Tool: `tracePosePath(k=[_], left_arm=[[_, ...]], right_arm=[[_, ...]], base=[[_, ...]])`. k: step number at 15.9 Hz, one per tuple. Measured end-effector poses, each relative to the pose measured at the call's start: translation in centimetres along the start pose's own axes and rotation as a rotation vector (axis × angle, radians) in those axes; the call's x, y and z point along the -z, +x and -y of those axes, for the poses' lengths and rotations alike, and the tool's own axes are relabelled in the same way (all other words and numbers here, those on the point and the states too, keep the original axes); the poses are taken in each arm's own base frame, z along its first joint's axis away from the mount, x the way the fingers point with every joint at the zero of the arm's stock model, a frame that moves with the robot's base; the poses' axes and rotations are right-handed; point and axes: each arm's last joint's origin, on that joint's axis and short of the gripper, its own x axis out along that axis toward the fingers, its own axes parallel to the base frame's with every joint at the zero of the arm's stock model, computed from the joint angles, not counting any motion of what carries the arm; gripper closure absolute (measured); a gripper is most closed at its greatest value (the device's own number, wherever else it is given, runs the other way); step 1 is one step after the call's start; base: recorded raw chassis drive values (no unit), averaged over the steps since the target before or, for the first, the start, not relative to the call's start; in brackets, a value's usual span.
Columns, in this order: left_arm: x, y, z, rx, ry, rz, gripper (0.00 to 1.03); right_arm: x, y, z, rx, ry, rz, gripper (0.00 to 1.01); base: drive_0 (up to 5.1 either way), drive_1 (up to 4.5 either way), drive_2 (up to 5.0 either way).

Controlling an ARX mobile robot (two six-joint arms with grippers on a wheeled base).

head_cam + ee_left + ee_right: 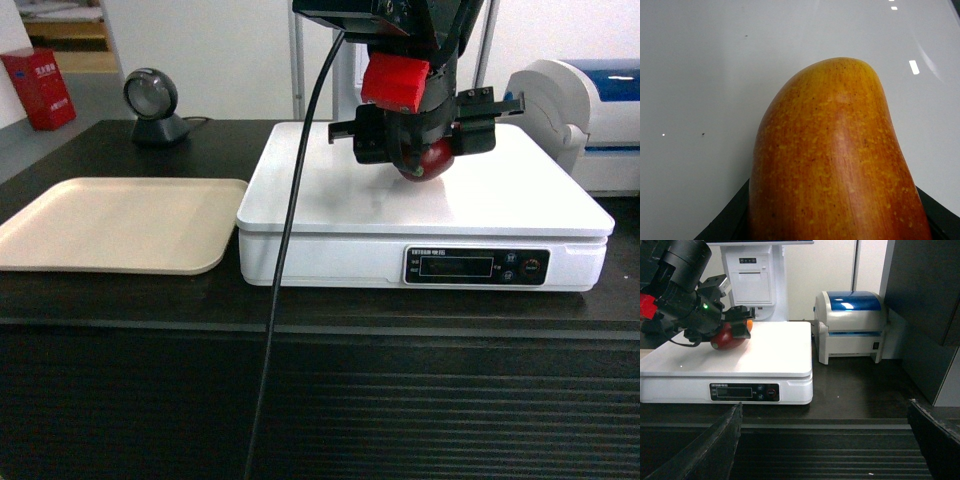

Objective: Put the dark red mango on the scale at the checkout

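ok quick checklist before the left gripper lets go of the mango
1. Mango over the scale platform, not the tray: ok.
2. Left gripper gripping the mango: ok.
3. Mango resting on the platform: cannot tell; it looks at or just above the surface.
4. Mango away from platform edges: ok, white surface shows on all sides of it.
5. Right gripper clear of the scale: ok, it sits in front of the counter.
6. Scale display showing a reading: cannot tell.
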Motion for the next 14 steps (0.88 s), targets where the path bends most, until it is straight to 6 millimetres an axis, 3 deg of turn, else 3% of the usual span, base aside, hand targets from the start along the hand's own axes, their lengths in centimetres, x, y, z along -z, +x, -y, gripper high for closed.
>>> tracePosePath(k=[2,5,6,8,11,14], left_arm=[[-0.1,0.4,-0.3,-0.026,-0.005,0.001,0.43],[-0.4,0.4,0.0,-0.005,-0.015,0.039,0.1],[-0.4,0.4,0.1,0.006,-0.013,0.047,0.03],[-0.1,0.4,0.2,0.019,-0.012,0.052,0.05],[-1.7,-2.3,0.4,0.05,0.052,0.223,0.05],[-3.4,-7.8,1.5,0.184,0.262,0.474,0.05]], right_arm=[[0.0,0.0,0.0,0.0,0.0,0.0,0.03],[0.0,0.0,0.0,0.0,0.0,0.0,0.03],[0.0,0.0,0.0,0.0,0.0,0.0,0.03],[0.0,0.0,0.0,0.0,0.0,0.0,0.03],[0.0,0.0,0.0,0.0,0.0,0.0,0.03],[0.0,0.0,0.0,0.0,0.0,0.0,0.03]], base=[[0.0,0.0,0.0],[0.0,0.0,0.0],[0.0,0.0,0.0],[0.0,0.0,0.0],[0.0,0.0,0.0],[0.0,0.0,0.0]])
